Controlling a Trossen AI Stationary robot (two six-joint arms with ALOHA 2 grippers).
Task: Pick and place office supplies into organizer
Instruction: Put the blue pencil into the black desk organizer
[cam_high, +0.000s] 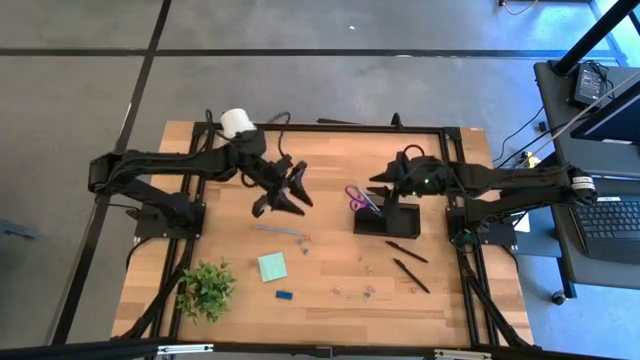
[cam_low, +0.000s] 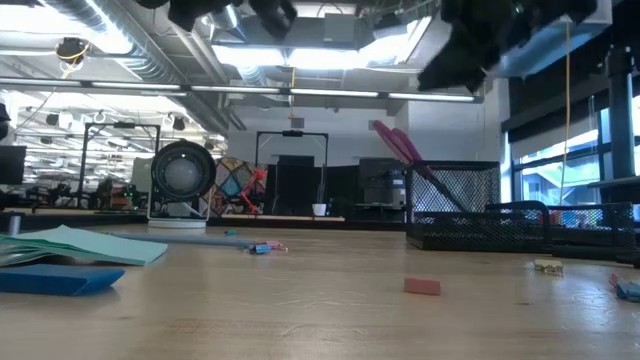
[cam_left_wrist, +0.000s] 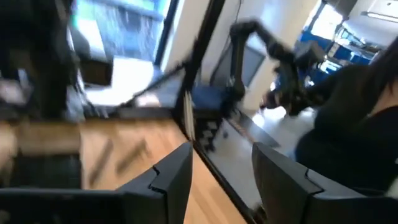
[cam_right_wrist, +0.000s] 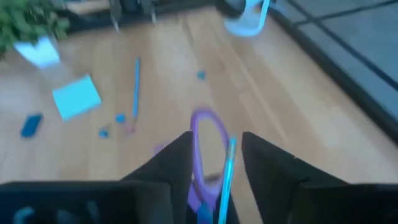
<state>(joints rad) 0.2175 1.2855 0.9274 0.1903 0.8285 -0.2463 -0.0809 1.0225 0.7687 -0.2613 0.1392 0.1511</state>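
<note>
The black mesh organizer (cam_high: 386, 217) (cam_low: 470, 205) stands right of the table's middle. Purple-handled scissors (cam_high: 358, 197) (cam_low: 400, 146) (cam_right_wrist: 208, 132) stand in it with their handles up, next to a thin bluish pen (cam_right_wrist: 226, 171). My right gripper (cam_high: 384, 186) (cam_right_wrist: 216, 155) hovers open just above them, a finger on either side of the handle and the pen. My left gripper (cam_high: 287, 192) (cam_left_wrist: 221, 177) is open in the air left of the organizer and holds nothing. Lying loose on the table are a grey-green pen (cam_high: 278, 231), a light green notepad (cam_high: 272, 266), a blue block (cam_high: 285, 295), two black pens (cam_high: 407, 251) and tiny clips (cam_high: 352, 291).
A small potted plant (cam_high: 205, 290) stands at the near left corner and a white cylinder (cam_high: 237, 122) at the far left edge. A black frame runs round the table. Bare wood lies between the notepad and the black pens.
</note>
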